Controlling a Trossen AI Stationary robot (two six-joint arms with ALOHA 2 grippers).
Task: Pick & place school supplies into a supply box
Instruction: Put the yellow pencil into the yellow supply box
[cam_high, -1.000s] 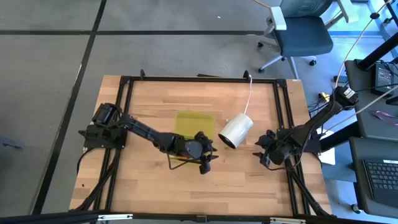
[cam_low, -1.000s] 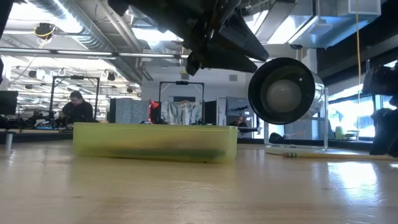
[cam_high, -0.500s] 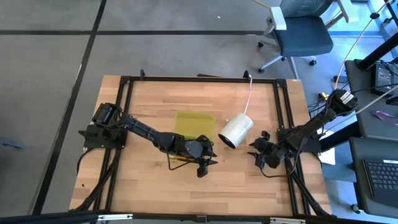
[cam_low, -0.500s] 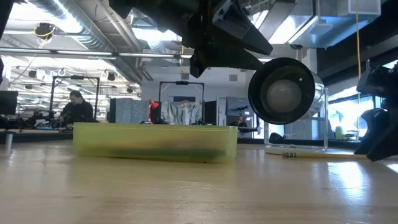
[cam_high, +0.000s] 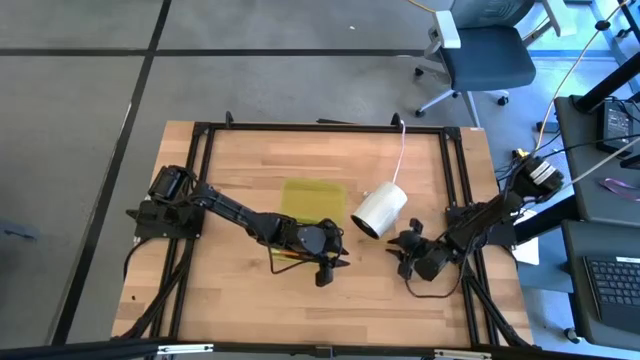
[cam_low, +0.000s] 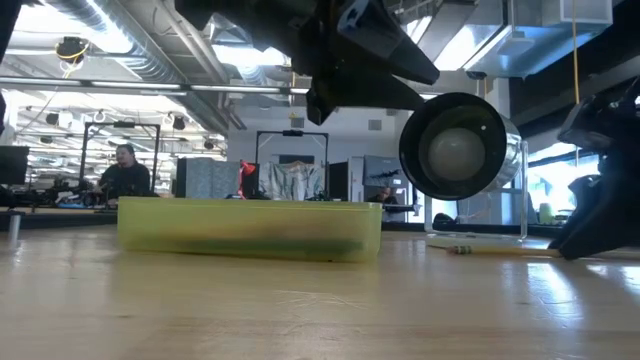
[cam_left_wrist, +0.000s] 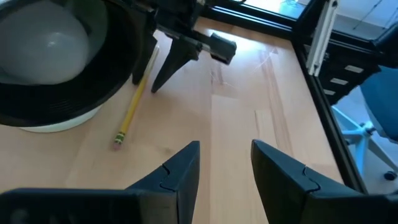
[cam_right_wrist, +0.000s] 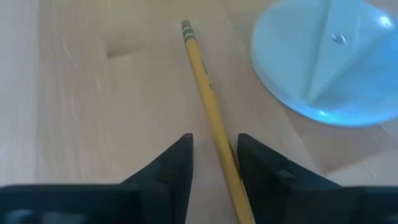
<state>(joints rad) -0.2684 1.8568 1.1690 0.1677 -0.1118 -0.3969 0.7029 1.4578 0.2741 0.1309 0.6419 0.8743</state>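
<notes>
Wood table (cam_high: 250, 170), prob. workshop behind.

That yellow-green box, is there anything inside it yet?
Through the translucent wall of the supply box a dark, long blur lies along the bottom, probably pens. From above, the left arm covers its near end, so what exactly is inside cannot be told.

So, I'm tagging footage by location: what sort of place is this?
Probably a robotics lab or open workshop: exposed ceiling ducts, an office chair by the wooden table, and a person at a distant bench.
</notes>
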